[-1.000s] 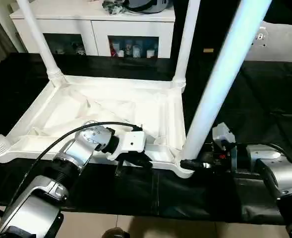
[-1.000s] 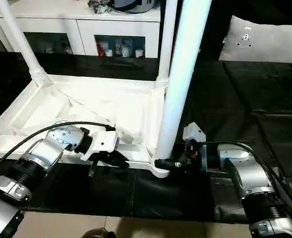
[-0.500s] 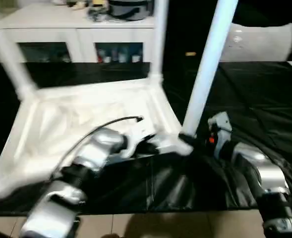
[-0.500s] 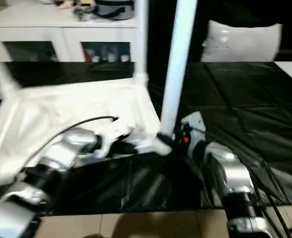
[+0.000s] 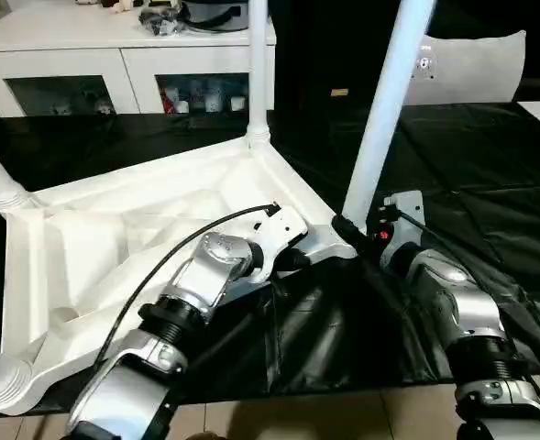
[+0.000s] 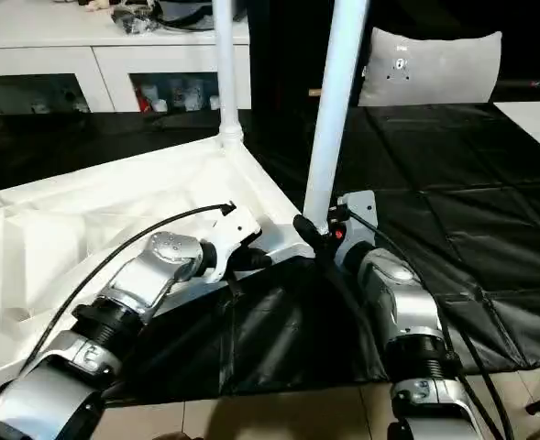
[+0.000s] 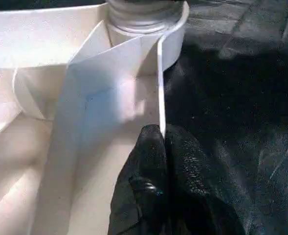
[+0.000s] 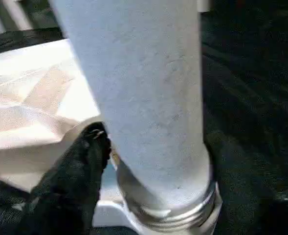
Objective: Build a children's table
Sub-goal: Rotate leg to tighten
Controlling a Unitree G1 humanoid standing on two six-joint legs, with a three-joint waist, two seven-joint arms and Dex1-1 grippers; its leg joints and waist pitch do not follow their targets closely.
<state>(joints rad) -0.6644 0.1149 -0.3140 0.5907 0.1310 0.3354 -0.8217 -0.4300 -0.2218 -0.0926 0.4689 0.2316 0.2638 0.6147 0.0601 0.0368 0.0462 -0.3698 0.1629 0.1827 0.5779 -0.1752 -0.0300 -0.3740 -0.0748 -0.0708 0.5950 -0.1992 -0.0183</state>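
Left eye view: white plastic square table top (image 5: 114, 238) lies upside down on black sheeting (image 5: 490, 183), white tapered round legs (image 5: 387, 101) standing up from its corner sockets. Left gripper (image 5: 292, 259) sits at the near rim; right gripper (image 5: 347, 226) at the base of the nearest leg.

Left wrist view: black fingers (image 7: 151, 161) pinched tight on the thin rim wall.

Right wrist view: one black finger (image 8: 87, 152) touches the leg's base; its grip cannot be told.
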